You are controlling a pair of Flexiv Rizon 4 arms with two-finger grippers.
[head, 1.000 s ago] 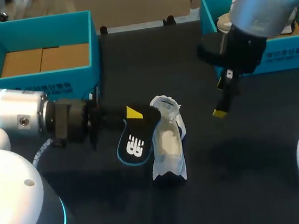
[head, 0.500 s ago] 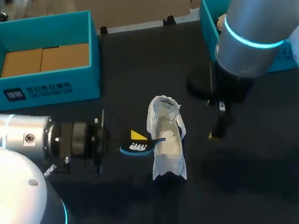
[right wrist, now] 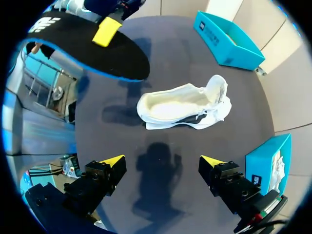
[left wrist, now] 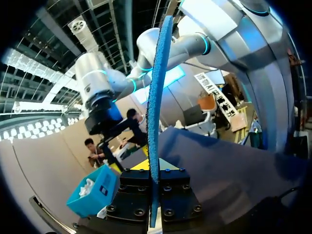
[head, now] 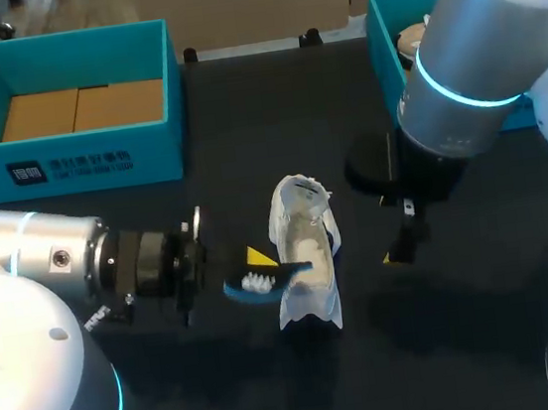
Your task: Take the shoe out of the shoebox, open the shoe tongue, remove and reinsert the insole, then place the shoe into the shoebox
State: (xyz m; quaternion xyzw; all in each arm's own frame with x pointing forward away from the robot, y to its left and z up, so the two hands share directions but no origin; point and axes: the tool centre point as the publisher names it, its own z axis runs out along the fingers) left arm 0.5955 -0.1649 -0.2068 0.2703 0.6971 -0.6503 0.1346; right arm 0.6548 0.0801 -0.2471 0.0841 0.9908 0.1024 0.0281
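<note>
Black insole [head: 264, 282] | pinched edge-on in left gripper [head: 250, 266], tip high above white shoe [head: 305, 251] | shoe axis near-to-far | right gripper [right wrist: 162, 162] spread wide, empty

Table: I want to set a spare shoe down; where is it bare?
Bare: the table between the left shoebox and the right box, behind the shoe. Crowded: either side of the shoe, with the left gripper holding the insole and the open right gripper opposite.

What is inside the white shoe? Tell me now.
Only pale lining shows inside the shoe. The insole is out, shut in the left gripper, its tip high above the shoe. The toe end is covered by the upper.
</note>
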